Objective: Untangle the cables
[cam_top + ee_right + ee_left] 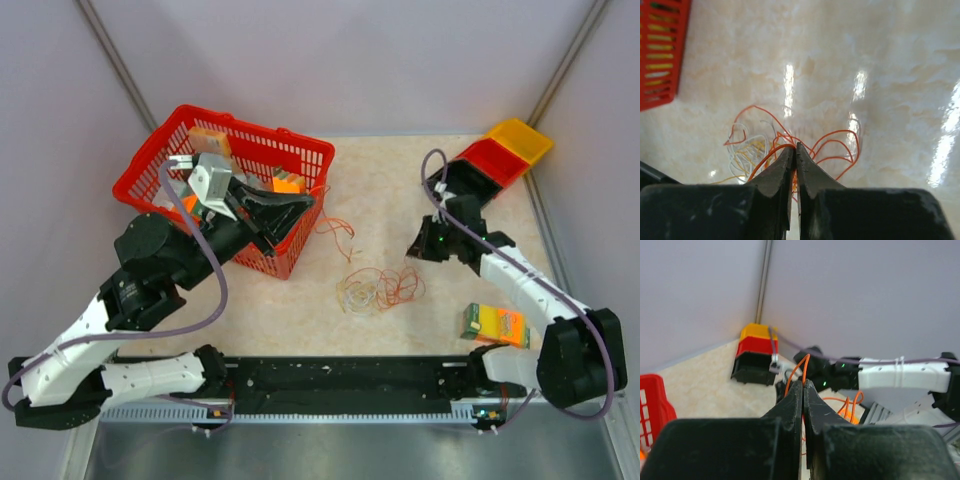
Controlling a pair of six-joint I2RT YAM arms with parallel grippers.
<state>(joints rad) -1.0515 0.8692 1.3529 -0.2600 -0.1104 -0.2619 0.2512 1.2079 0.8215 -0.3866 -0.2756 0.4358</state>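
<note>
The cables point(378, 288) lie as a small tangle of thin orange, red and whitish loops on the table's middle. My left gripper point(306, 201) is raised by the red basket's right edge. It is shut on a thin orange cable point(794, 371) that loops out above the tips and trails down point(338, 230) toward the tangle. My right gripper point(418, 247) hovers just right of the tangle. It is shut on an orange cable point(769, 155) at its tips, with the whitish and yellow loops point(742, 152) below on the table.
A red basket point(300, 150) holding small boxes stands at the back left. Stacked black, red and yellow bins point(500, 155) sit in the back right corner. An orange and green box point(495, 325) lies at the front right. Walls close in on three sides.
</note>
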